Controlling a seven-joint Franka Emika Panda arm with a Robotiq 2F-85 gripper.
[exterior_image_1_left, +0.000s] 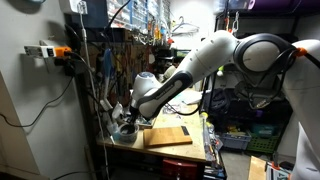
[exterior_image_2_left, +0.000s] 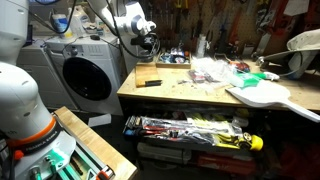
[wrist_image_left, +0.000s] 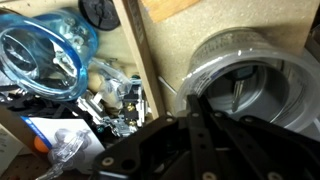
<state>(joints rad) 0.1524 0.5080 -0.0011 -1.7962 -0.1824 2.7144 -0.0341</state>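
Note:
My gripper (exterior_image_1_left: 126, 122) hangs over the end of a cluttered wooden workbench (exterior_image_1_left: 190, 148), at the rim of a grey bowl (exterior_image_1_left: 125, 135). In the other exterior view it (exterior_image_2_left: 150, 44) is at the bench's far corner, beside a washing machine (exterior_image_2_left: 90, 75). In the wrist view the dark fingers (wrist_image_left: 192, 97) come together at their tips, with the thin rim of the grey bowl between them. They point toward the bowl. A blue glass bowl (wrist_image_left: 45, 55) and small jumbled parts (wrist_image_left: 105, 100) lie beside them on the bench.
A wooden board (exterior_image_1_left: 167, 137) lies next to the bowl. Plastic bags (exterior_image_2_left: 210, 70), a dark hand tool (exterior_image_2_left: 148, 83) and a white flat shape (exterior_image_2_left: 265, 93) are on the bench. A tool-filled drawer (exterior_image_2_left: 190, 130) is open below. A wooden stand holds my base.

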